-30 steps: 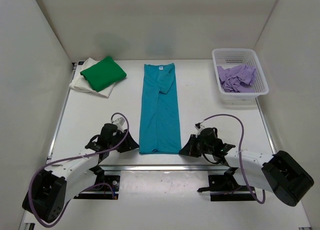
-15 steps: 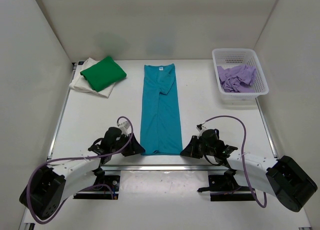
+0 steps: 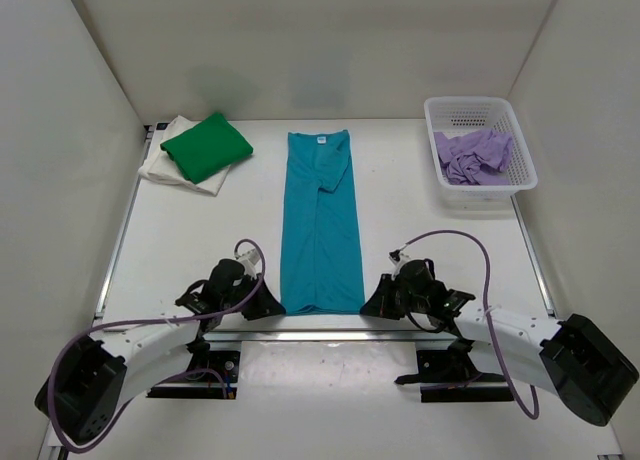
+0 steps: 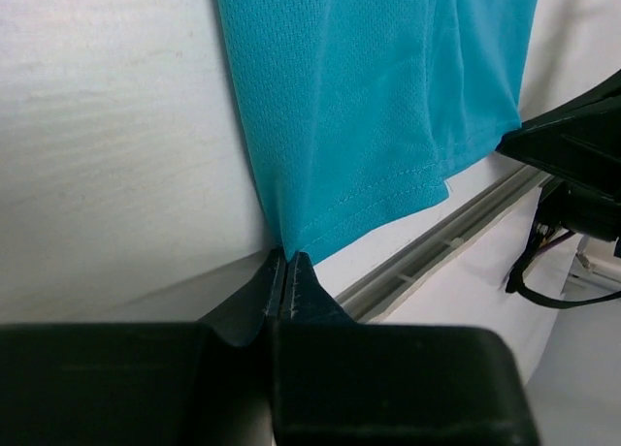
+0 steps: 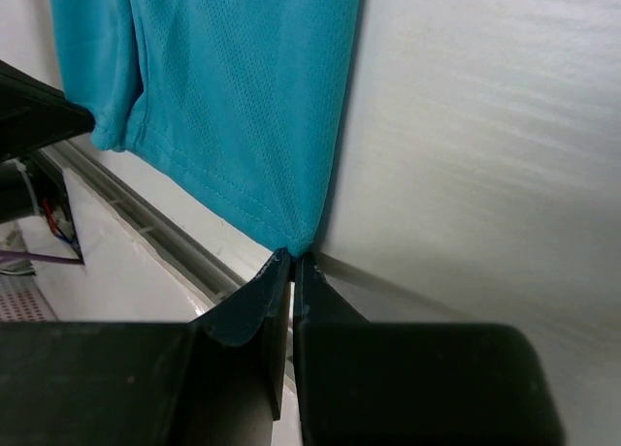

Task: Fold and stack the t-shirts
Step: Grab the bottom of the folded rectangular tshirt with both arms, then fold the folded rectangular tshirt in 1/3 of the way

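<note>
A teal t-shirt (image 3: 320, 225) lies as a long narrow strip down the middle of the table, neck label at the far end. My left gripper (image 3: 276, 309) is shut on its near left hem corner (image 4: 288, 247). At the near right hem corner (image 5: 301, 244) my right gripper (image 3: 368, 306) is shut as well. A folded green t-shirt (image 3: 206, 146) rests on a folded cream-white one (image 3: 167, 167) at the back left. A crumpled lilac t-shirt (image 3: 473, 157) fills the basket.
The white mesh basket (image 3: 497, 184) stands at the back right. A metal rail (image 3: 320, 334) runs along the near table edge just on the near side of both grippers. White walls close in the left, right and back sides.
The left gripper slid right to the teal shirt's near left corner and shut on it. The right gripper stayed shut on the right corner, and the hem has drawn slightly toward me.
</note>
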